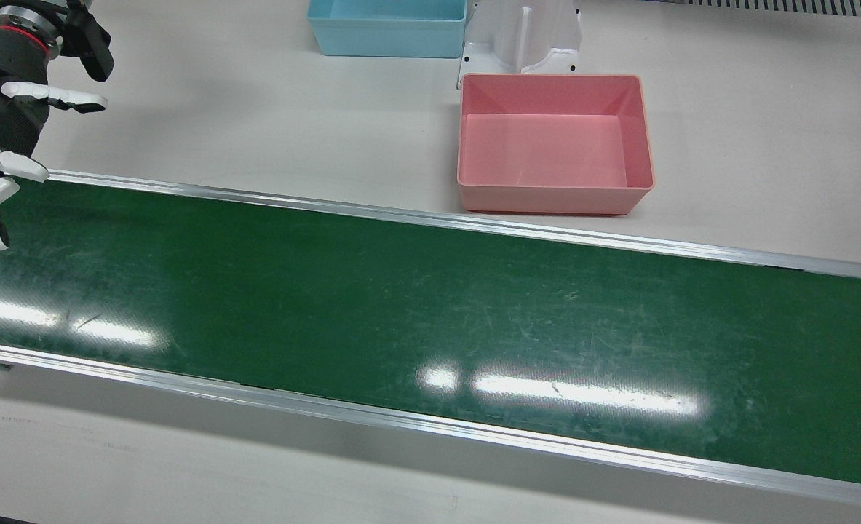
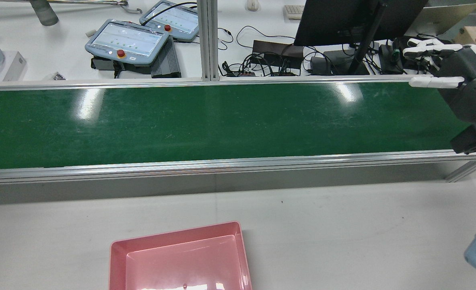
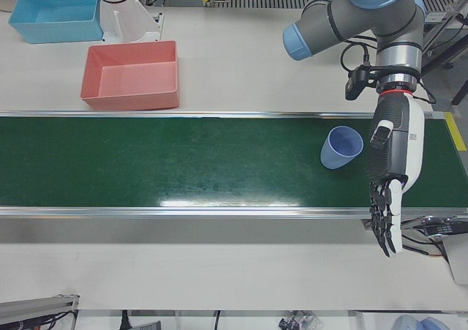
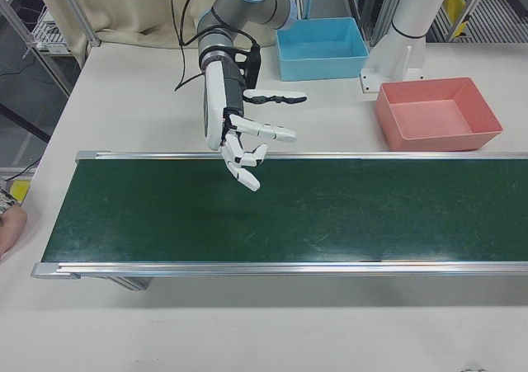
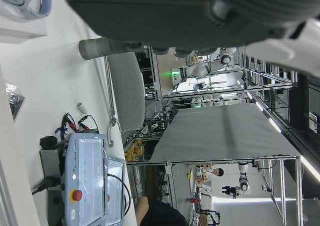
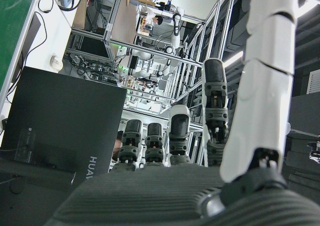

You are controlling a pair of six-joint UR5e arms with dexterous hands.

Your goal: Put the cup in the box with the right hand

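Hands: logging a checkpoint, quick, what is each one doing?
Left hand: open, holding nothing, beside the cup.
Right hand: open, holding nothing.

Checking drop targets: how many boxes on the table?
2. Pink box sits beside the belt; blue box is farther back, by the white pedestal. More could lie outside the views.

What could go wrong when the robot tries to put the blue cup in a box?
1. The blue cup sits on the green belt right beside the left hand. That hand might bump it and tip it over.
2. The right hand is open over the other half of the belt, with no cup near it. It may not be able to reach the cup.
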